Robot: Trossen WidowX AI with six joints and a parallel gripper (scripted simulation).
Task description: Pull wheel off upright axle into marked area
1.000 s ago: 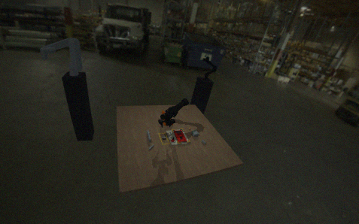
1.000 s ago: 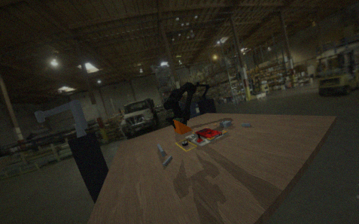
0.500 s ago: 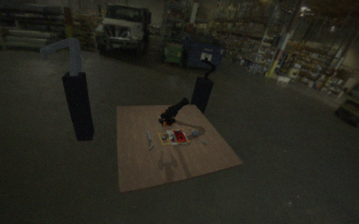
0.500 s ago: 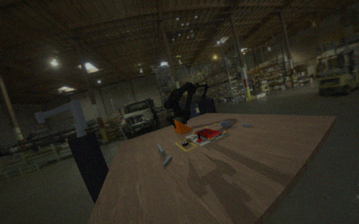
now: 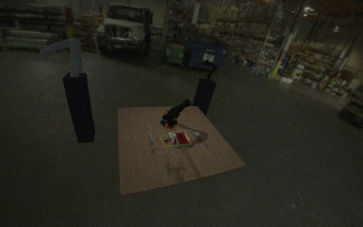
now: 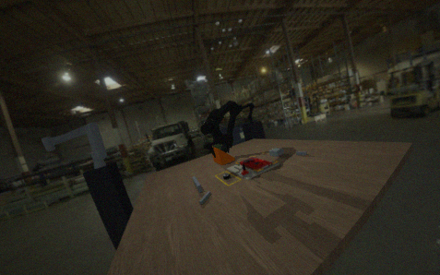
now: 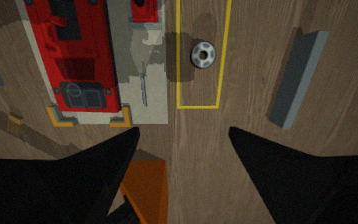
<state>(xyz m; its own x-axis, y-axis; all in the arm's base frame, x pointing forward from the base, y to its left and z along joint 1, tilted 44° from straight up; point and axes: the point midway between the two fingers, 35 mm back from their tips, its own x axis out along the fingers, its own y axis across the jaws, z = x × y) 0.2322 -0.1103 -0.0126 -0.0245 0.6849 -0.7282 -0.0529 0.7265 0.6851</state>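
In the wrist view the small grey wheel with a dark hub (image 7: 203,54) lies flat on the wooden table top (image 7: 201,165), inside the yellow-outlined rectangular marked area (image 7: 223,60). It sits toward the 6 o'clock part of that rectangle, with bare wood showing between it and both long yellow lines, and a longer stretch of open wood toward the rectangle's 12 o'clock edge.

The black parallel-jaw gripper (image 7: 183,137) is released, its jaws spread wide and nothing held between them. The two dark fingers enter from the 6 o'clock edge of the view, well apart from the wheel and clear of the yellow outline; only wood and part of an orange piece show in the gap between them.

At 9 o'clock of the marked area stands the red block fixture on its pale grey base plate with orange corner brackets (image 7: 86,60); the plate's edge runs just beside the rectangle's left yellow line. At 3 o'clock a grey-blue slab (image 7: 297,80) lies tilted, apart from the right yellow line with a strip of bare wood between. An orange piece (image 7: 148,190) shows at 6 o'clock beside the left finger.

In the exterior view the arm (image 6: 222,122) rises above the fixture, and the table's near half is broad open wood out to its edges.
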